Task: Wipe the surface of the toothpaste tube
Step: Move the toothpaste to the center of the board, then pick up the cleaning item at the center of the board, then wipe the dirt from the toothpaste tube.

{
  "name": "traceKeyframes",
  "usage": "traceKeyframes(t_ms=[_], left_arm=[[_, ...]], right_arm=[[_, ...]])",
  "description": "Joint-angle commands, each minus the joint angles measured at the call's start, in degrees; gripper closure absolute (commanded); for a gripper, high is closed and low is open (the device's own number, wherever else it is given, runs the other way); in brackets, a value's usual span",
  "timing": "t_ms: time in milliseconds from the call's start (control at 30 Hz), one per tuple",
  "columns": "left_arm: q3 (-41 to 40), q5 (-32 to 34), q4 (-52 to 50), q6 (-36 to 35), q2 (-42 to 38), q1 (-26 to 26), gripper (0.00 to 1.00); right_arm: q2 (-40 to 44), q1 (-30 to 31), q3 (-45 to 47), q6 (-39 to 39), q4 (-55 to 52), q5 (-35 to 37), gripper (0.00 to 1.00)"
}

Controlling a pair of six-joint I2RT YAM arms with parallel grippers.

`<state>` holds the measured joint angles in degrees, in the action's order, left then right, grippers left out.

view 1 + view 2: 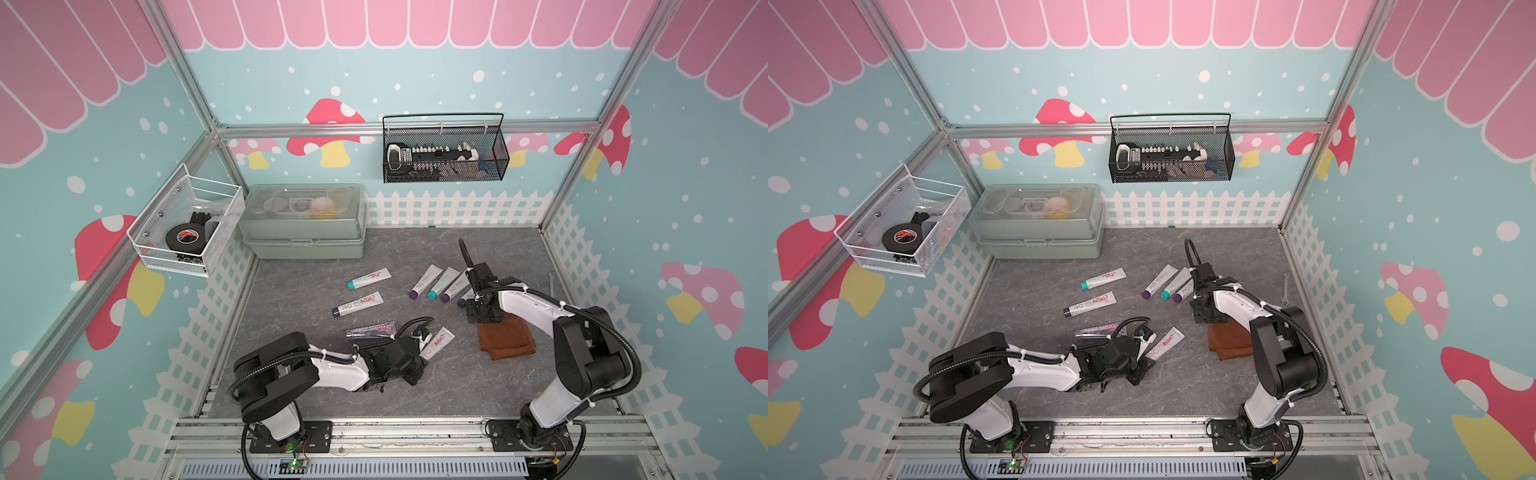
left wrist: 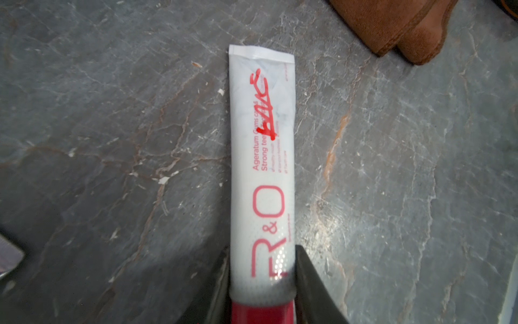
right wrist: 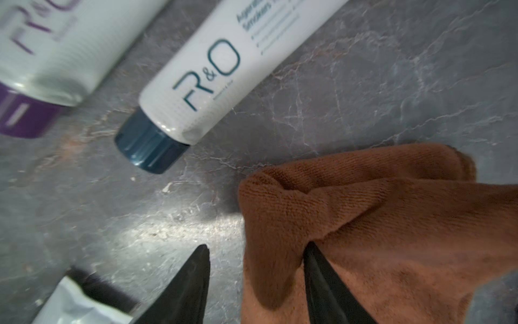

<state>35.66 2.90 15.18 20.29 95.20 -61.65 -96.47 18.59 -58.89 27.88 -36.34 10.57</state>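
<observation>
From above, the fingers of the left gripper (image 2: 262, 248) are hidden under its own wrist, and so is the cap of the tube (image 1: 436, 343). Both top views show only the crimped half of it (image 1: 1165, 344). In the left wrist view the red cap is cut off by the picture's edge, and the small print on the tube (image 2: 262, 140) is too blurred to read. The tips of the right gripper (image 3: 258, 245) are also covered by the arm in both top views. In the right wrist view the cloth (image 3: 378, 224) runs out of the picture. A purple-capped tube (image 3: 42, 56) is blurred and cut off there. A white crimped end (image 3: 78, 305) shows in the corner, but I cannot tell to which tube it belongs.

The tube lies on the grey table (image 2: 112, 112) near the front, between the two arms. The cloth (image 1: 509, 336) is near it on the robot's right, not touching. The tube is white with big red letters "R&O". It has a red marker scribble near the crimped end, with faint grey smudges around the scribble.

The left gripper stands open around the tube, one finger at each side just beside the cap. The right gripper stands spread. A raised fold of the cloth is between its fingers. One finger (image 3: 322, 280) is pushed into the cloth, and the other stands over bare table, apart from the cloth. A blue-capped tube (image 3: 196, 70) lies near the cloth without touching it.
</observation>
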Motion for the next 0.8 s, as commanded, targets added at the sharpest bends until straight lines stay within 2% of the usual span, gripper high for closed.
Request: traceKeyframes(t_ms=[0, 67, 167, 300, 367, 433, 500, 767], left_arm=[[-0.8, -1.3, 1.2, 0.3, 0.0, -0.3, 0.67], [-0.8, -1.6, 1.4, 0.2, 0.0, -0.2, 0.68], [-0.9, -1.9, 1.5, 0.1, 0.1, -0.3, 0.69], [-0.3, -2.9, 1.7, -0.3, 0.9, -0.4, 0.70], [0.5, -3.7, 1.0, -0.6, 1.6, -0.6, 0.70], [1.3, -3.9, 0.6, -0.9, 2.1, -1.1, 0.71], [2.1, -4.1, 0.0, -1.2, 2.7, -1.6, 0.71], [3.2, -4.0, 0.3, -1.4, 3.7, -1.9, 0.71]], right_arm=[[-2.3, -0.7, -0.4, 0.0, -0.2, 0.6, 0.47], [-3.5, -1.2, 0.0, 0.0, 0.6, -0.2, 0.51], [-3.7, -1.4, 0.7, 0.1, 1.2, -1.7, 0.67], [1.8, -1.3, 3.7, -0.4, 2.3, -4.8, 0.84], [5.2, -1.3, 5.1, -1.4, 1.6, -7.8, 0.89], [9.3, -1.3, 6.5, -2.3, 0.8, -11.0, 0.91], [12.9, -0.9, 8.4, -1.9, 1.8, -17.3, 0.92], [15.9, 4.1, 11.5, -1.4, 3.4, -30.6, 0.91]])
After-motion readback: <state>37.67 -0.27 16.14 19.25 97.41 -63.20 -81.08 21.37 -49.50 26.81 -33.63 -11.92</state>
